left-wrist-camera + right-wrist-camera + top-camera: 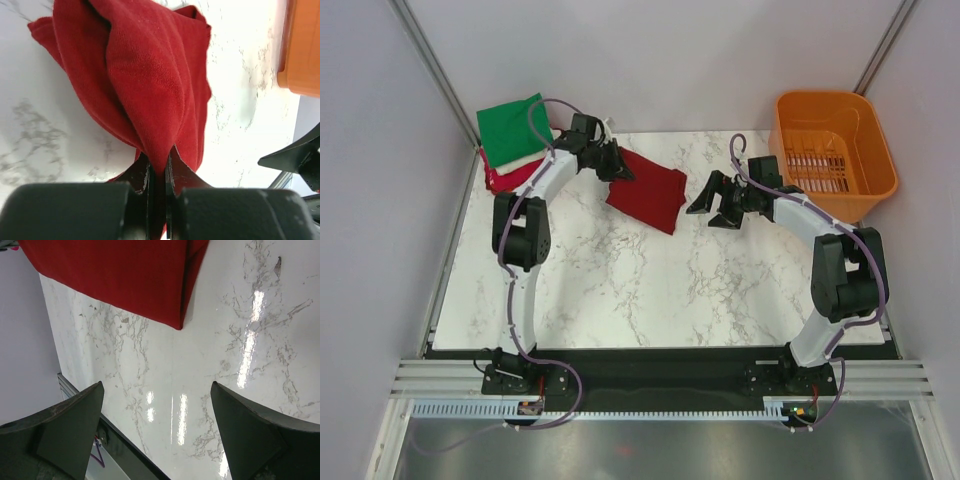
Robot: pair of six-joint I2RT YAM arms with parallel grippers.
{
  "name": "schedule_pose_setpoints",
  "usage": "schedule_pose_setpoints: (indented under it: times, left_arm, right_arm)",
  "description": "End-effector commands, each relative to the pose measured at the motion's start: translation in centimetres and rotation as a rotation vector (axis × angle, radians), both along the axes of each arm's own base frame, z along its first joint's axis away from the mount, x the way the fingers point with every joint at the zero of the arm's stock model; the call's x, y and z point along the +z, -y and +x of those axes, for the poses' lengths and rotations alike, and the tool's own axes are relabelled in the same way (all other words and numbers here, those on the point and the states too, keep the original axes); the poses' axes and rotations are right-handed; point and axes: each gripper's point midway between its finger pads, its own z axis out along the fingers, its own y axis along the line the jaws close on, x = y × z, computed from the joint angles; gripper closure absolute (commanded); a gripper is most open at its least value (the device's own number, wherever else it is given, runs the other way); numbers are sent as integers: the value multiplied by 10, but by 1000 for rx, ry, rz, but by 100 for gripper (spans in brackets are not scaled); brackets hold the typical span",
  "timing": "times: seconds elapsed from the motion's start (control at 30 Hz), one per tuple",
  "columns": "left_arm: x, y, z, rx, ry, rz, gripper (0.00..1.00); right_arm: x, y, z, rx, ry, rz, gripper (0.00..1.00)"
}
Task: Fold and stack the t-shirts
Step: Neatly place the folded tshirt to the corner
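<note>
Currently the left hand is clamped shut on the dark red t-shirt. The left wrist view shows both fingers pinched together on a gathered fold of the cloth, with only fabric between them. The shirt fans out from the pinch, bunched and creased rather than flat.

From the top camera the shirt reads as a rough tilted rectangle on the worktop, toward the back and roughly centre. One end is at the left hand and the other points down-right toward the right hand. I can't tell how much of it is lifted off the marble.

The right hand is wide open and holds nothing. Its fingers are spread over bare worktop, just right of the shirt and not touching it. Its wrist camera shows a corner of the red cloth at the top of frame — a doubled edge runs down to the corner.

A folded green t-shirt sits at the back-left corner of the worktop. It lies on top of a pink-red t-shirt, whose edge sticks out on the near side. The left arm passes right beside this stack.

An orange basket sits at the back-right corner, behind the right arm and well apart from the shirts. Its wall also shows at the right edge of the left wrist view.
</note>
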Motion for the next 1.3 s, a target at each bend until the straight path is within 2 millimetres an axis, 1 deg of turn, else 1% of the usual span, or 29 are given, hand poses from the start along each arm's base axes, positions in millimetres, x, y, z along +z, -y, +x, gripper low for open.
schedule_pose_setpoints:
  times: [0.0,0.03,0.07,0.1,0.13,0.2,0.23,0.3,0.4,0.43,0.5,0.53,0.57,0.6,0.63,0.67,0.73,0.77,0.8,0.83,0.87,0.93,0.97,1.03,1.07,1.1,1.13,1.23,1.27]
  left_arm:
    - [64,-20,17,2,139,-3,98]
    - [76,-20,22,-4,162,-22,98]
    - [80,-22,25,-3,166,-31,98]
    - [76,-27,28,4,148,-36,98]
    - [90,-27,32,-3,174,-55,98]
    - [94,-34,39,5,180,-65,98]
    - [103,-35,43,6,202,-73,98]
    - [114,-41,50,16,230,-85,98]
    - [127,-50,55,23,250,-114,98]
    - [138,-53,58,25,271,-128,98]
    - [148,-63,63,50,283,-145,98]
    - [161,-67,66,57,312,-155,98]
    - [169,-76,70,77,327,-159,98]
    - [184,-80,72,93,351,-175,98]
    - [194,-85,74,107,374,-182,98]
    - [207,-96,76,131,393,-201,98]
    - [222,-107,79,160,426,-214,98]
    - [239,-118,80,178,470,-221,98]
    - [248,-118,78,186,478,-240,98]
    - [255,-134,80,207,495,-248,98]
    - [273,-145,78,225,532,-265,98]
    - [289,-154,75,223,565,-291,98]
    - [306,-165,73,231,612,-307,98]
    - [321,-174,69,224,647,-332,98]
    - [328,-187,69,249,653,-350,98]
    - [338,-194,66,249,680,-361,98]
    - [343,-208,66,271,688,-365,98]
    - [348,-225,64,296,686,-385,98]
    - [347,-235,64,310,681,-385,98]
  right_arm:
    - [25,-5,4,18,76,37,4]
    - [25,-6,4,19,76,38,4]
    - [25,-6,4,19,77,40,4]
    - [24,-6,4,19,76,40,4]
    - [26,-7,4,21,81,43,4]
    - [26,-7,4,21,80,45,4]
    - [27,-7,4,21,83,45,4]
    - [27,-6,5,19,83,46,4]
    - [26,-6,4,20,81,47,4]
    - [25,-6,4,19,79,47,4]
    - [26,-7,5,19,81,50,4]
    - [25,-7,5,18,77,52,4]
    - [26,-8,4,20,79,54,4]
    - [25,-7,5,19,77,54,4]
    - [26,-8,5,19,81,56,3]
    - [25,-8,5,19,78,58,4]
    - [24,-8,6,18,77,58,4]
    - [26,-9,6,18,79,61,4]
    - [25,-8,6,18,78,61,3]
    - [25,-9,6,18,79,63,4]
    - [25,-9,6,17,77,64,3]
    - [26,-9,6,20,81,66,4]
    - [26,-8,6,17,81,66,4]
    - [28,-10,6,20,83,70,4]
    - [28,-10,6,20,81,73,4]
    - [28,-10,6,22,85,74,4]
    - [27,-10,6,21,81,74,3]
    - [28,-11,6,20,83,77,4]
    - [28,-11,5,21,83,78,4]
